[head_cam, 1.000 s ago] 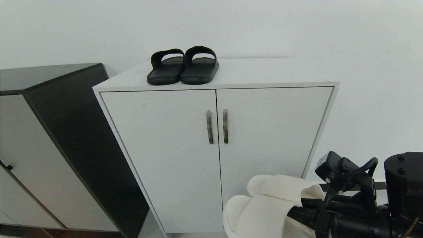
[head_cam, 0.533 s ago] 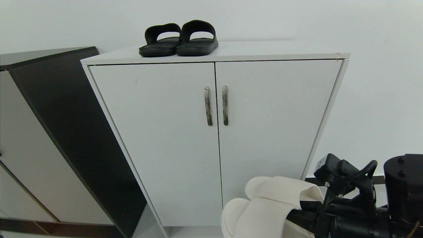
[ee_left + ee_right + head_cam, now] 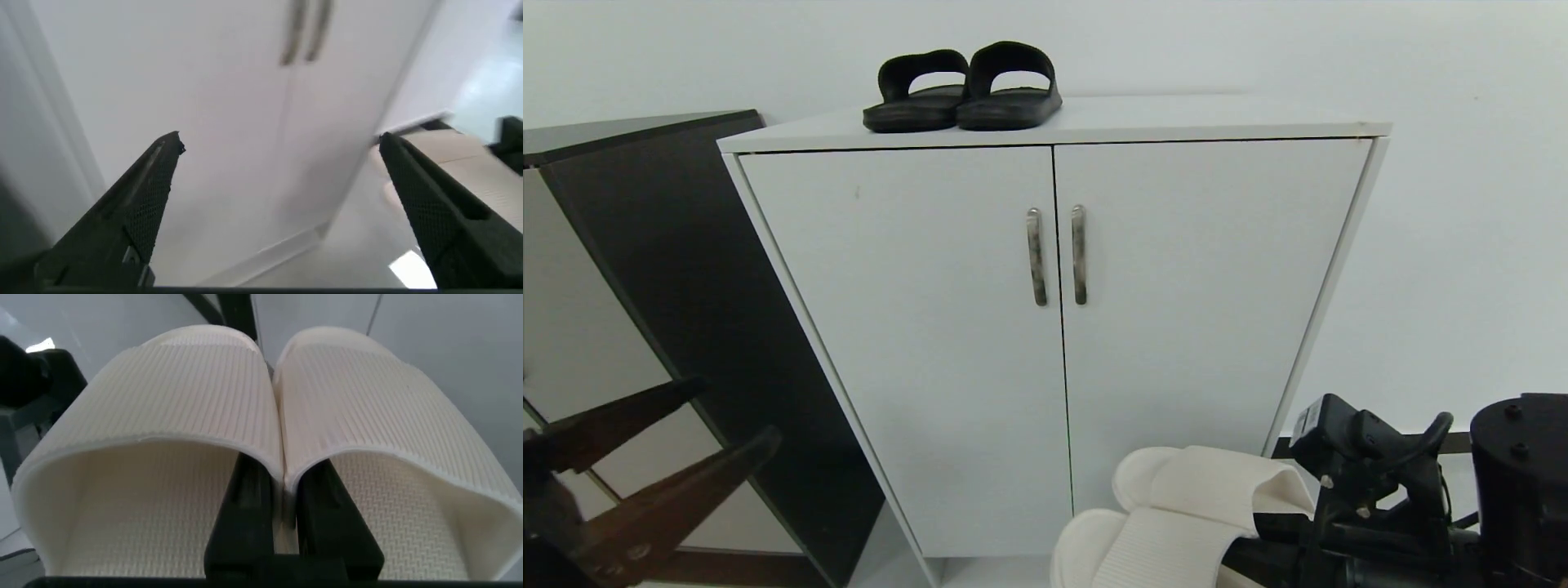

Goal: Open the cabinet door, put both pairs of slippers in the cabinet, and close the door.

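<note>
Cream slippers (image 3: 1192, 498) tight in right gripper (image 3: 282, 514); left gripper (image 3: 279, 145) agape.

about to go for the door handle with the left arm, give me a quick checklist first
1. Fingers of left gripper open, nothing held: ok.
2. That gripper at the handles: not ok; it sits low and off to the left in the head view, apart from them.
3. Way to the handles unobstructed: ok.
4. Either of the doors open: not ok, both shut.
5. Hold on white slippers by right gripper: ok, both pinched together in it.
6. Door swing clear of black slippers: ok, they sit on top of the cabinet.
</note>
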